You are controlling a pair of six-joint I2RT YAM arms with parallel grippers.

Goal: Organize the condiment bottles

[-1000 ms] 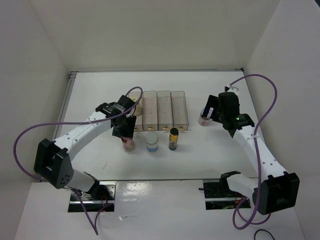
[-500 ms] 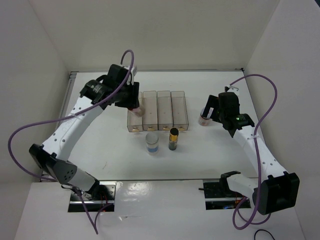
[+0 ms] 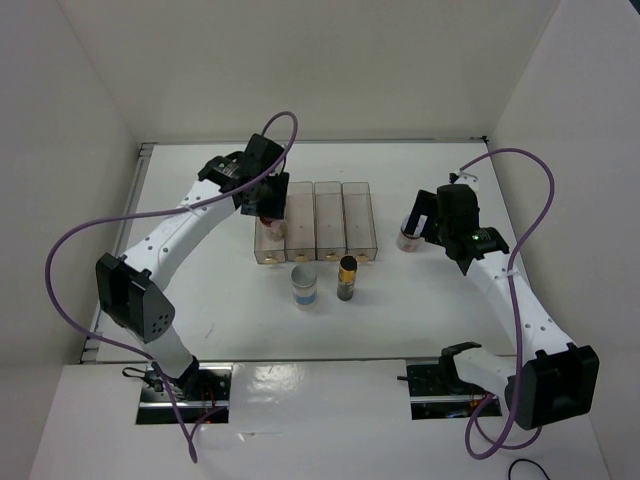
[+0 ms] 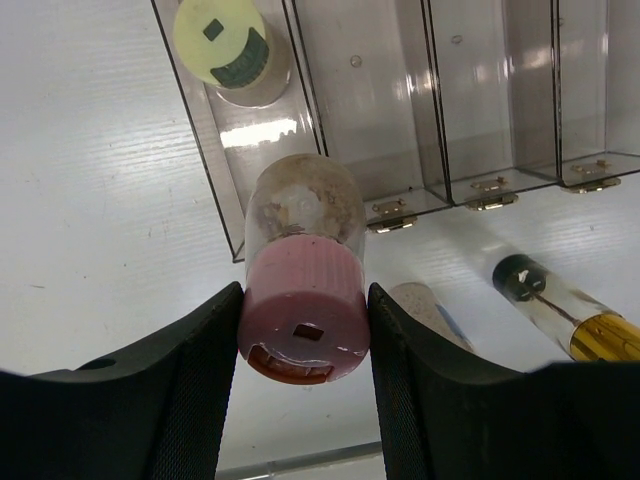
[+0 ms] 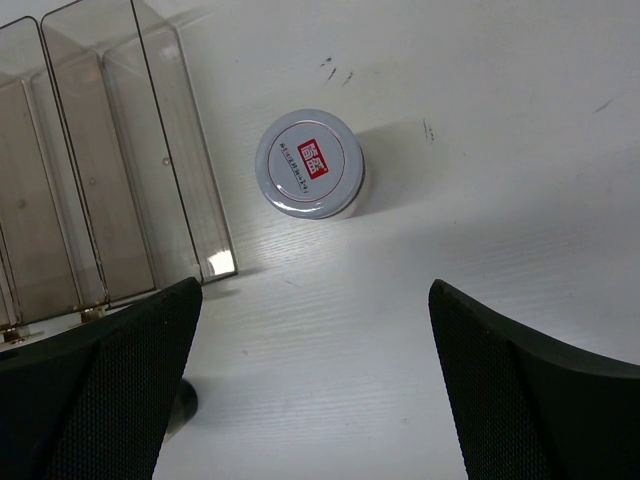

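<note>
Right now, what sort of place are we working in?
Probably a lab test booth, not a kitchen: plain white walls close in a white table, two cabled robot arms are bolted at its near edge, and clear bins and a few condiment bottles are staged.

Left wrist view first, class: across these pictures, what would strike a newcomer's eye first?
The left hand clamps a pink-capped bottle over the leftmost bin, where a yellow-green-capped bottle stands. The open right hand hovers by a white bottle farther right.
</note>
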